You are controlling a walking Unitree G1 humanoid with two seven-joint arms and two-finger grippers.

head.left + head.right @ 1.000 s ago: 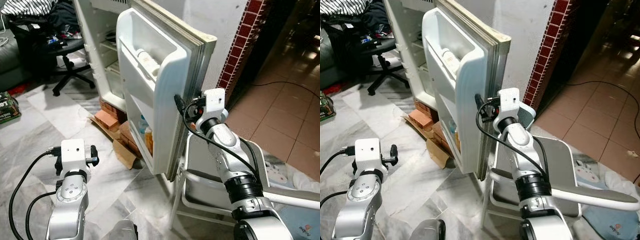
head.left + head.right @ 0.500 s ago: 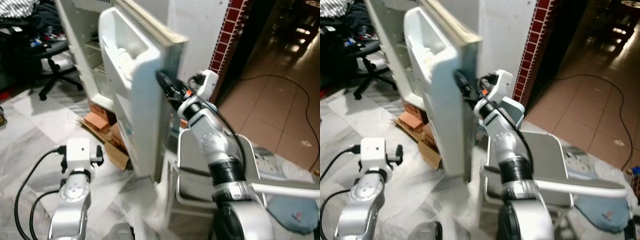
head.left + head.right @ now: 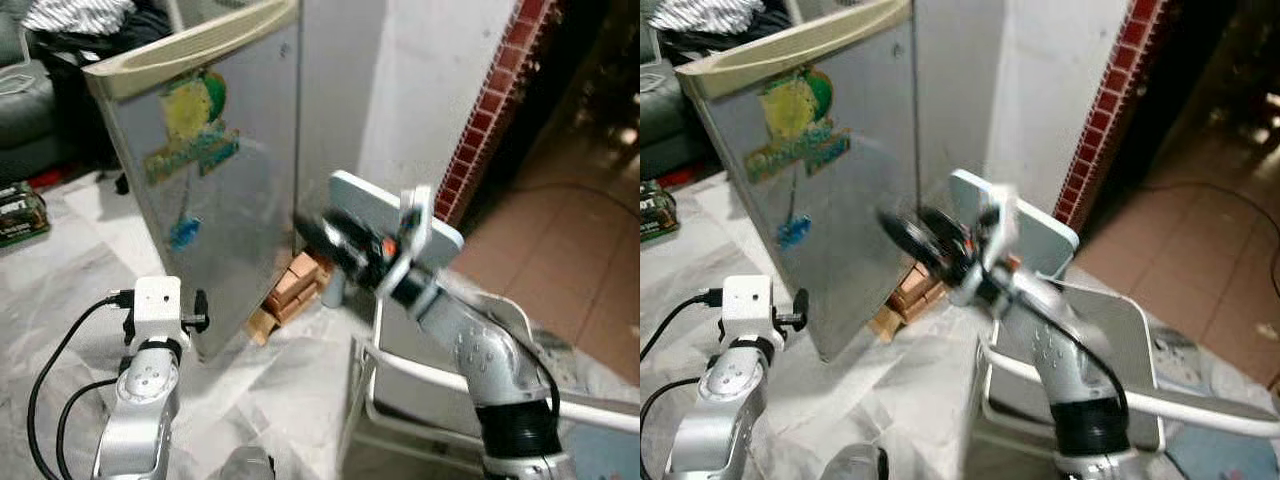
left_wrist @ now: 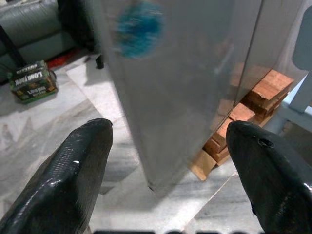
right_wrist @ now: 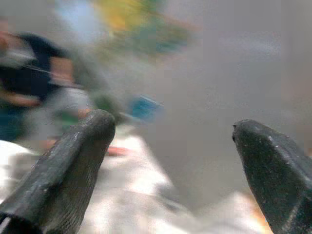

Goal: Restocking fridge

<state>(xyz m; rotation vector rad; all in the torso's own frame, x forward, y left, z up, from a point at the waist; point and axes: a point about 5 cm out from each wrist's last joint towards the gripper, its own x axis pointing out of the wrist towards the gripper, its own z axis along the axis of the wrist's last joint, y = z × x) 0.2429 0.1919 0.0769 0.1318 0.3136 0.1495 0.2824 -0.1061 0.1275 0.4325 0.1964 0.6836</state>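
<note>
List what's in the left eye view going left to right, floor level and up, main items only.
green box on the floor → left end effector → fridge door with stickers → bricks under the fridge → right end effector → white chair → red tile strip on the wall.

The grey fridge door has a smooth, faintly glossy metal-looking face, with a cream plastic top trim and colourful stickers. The pale marble floor tiles look polished. Rough reddish bricks sit beneath the fridge. The left end effector has matt black, finely textured fingers.
</note>
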